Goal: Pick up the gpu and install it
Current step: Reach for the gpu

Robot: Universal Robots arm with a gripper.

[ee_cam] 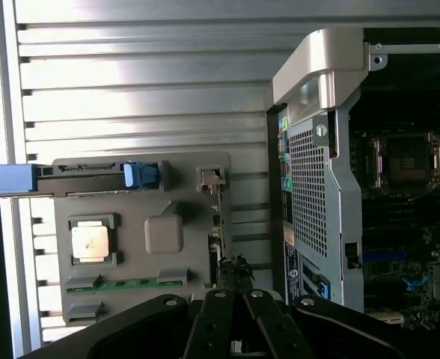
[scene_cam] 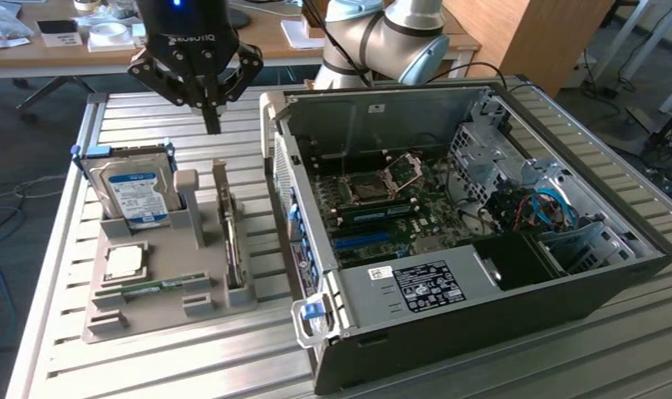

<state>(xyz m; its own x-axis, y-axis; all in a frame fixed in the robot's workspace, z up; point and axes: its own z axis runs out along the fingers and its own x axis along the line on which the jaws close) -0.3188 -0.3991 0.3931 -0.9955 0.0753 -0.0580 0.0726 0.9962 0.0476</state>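
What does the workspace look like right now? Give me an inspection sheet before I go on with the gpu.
Surface: slatted metal table carrying a grey parts holder and an open computer case.
Job's things: gpu stands on edge in the holder, not gripped; motherboard in the case is exposed.
Clutter: hard drive, processor chip and memory stick sit in the holder.
Grippers: tool shut, empty, hanging over the gpu's side of the holder.
Cables: blue and red leads inside the case; loose cables on the floor.
Surroundings: desk with small boxes behind; wooden cabinet.
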